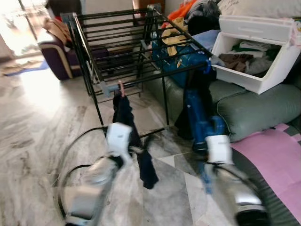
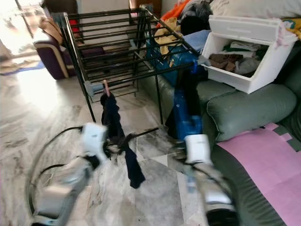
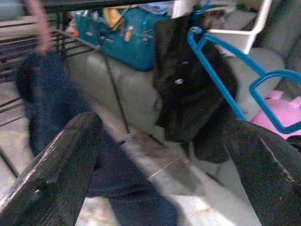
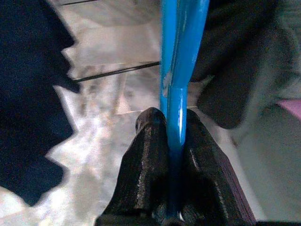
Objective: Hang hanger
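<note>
An empty blue hanger (image 4: 181,52) is in front of a dark garment (image 3: 188,89) that hangs by the front right corner of the black drying rack (image 1: 117,33). My right gripper (image 4: 174,117) is shut on the hanger's lower bar, below the rack (image 1: 207,134). A navy garment (image 1: 127,117) hangs from a pink hanger (image 1: 121,88) on the rack's front bar. My left gripper (image 1: 141,149) is open, low beside the navy garment (image 3: 51,108), with nothing between its fingers (image 3: 70,155). The eye views are blurred.
A white bin (image 1: 277,70) of clothes rests on green sofa cushions (image 1: 254,108) at the right. A pink mat (image 1: 277,160) lies below it. A teal bag (image 1: 183,61) sits behind the rack, a purple armchair (image 1: 56,59) at the far left, and a black cable (image 1: 70,155) loops from my left arm above the marble floor.
</note>
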Tool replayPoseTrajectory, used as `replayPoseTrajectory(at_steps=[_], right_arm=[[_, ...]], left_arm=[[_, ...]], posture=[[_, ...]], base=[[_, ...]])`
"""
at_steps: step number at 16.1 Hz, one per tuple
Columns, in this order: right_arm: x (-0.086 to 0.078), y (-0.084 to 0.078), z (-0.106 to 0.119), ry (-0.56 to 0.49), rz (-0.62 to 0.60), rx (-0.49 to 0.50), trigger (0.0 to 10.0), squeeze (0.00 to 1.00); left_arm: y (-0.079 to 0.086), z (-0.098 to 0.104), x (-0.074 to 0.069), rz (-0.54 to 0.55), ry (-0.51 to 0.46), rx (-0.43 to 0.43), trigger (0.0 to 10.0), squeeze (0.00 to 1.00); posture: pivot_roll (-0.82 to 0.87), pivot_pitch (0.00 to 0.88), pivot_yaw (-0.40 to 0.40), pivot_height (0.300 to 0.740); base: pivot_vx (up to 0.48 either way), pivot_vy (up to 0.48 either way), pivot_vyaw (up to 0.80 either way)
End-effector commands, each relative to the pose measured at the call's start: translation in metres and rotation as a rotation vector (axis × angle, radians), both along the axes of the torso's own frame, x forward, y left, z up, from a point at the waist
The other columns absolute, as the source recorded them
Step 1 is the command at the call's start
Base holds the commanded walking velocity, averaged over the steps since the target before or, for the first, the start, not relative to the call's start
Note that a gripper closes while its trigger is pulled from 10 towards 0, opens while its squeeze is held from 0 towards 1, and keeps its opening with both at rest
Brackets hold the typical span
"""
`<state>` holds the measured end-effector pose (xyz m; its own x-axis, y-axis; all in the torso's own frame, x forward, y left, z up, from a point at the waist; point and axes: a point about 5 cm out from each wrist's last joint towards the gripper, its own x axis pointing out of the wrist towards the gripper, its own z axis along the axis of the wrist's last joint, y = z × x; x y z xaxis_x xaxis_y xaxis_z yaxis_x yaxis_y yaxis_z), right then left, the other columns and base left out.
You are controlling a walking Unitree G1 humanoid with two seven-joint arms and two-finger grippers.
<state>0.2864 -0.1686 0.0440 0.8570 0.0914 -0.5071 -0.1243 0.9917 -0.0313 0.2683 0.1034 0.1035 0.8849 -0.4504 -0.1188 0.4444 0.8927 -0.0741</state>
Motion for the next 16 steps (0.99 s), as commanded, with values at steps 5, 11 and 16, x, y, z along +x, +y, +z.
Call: replayPoseTrajectory(at_steps=[5,11,16], right_arm=[[0.001,-0.014,0.005,-0.016,-0.014,-0.008,10.0,0.00],[-0.005,0.010,0.002,0.038,0.178,0.044,10.0,0.00],[-0.003,0.009,0.006,0.032,0.201,0.031,10.0,0.00]], left_arm=[[-0.009,0.007,0.004,-0.019,-0.023,0.007,10.0,0.00],[-0.008,0.006,0.003,0.000,-0.012,0.007,10.0,0.00],[-0.005,0.004,0.005,0.028,-0.007,0.016,10.0,0.00]], posture=[[0.00,0.006,-0.008,0.740],[0.00,0.004,-0.015,0.740],[0.00,0.003,-0.013,0.740]], base=[[0.439,0.000,0.00],[0.401,0.159,0.00],[0.256,0.265,0.00]])
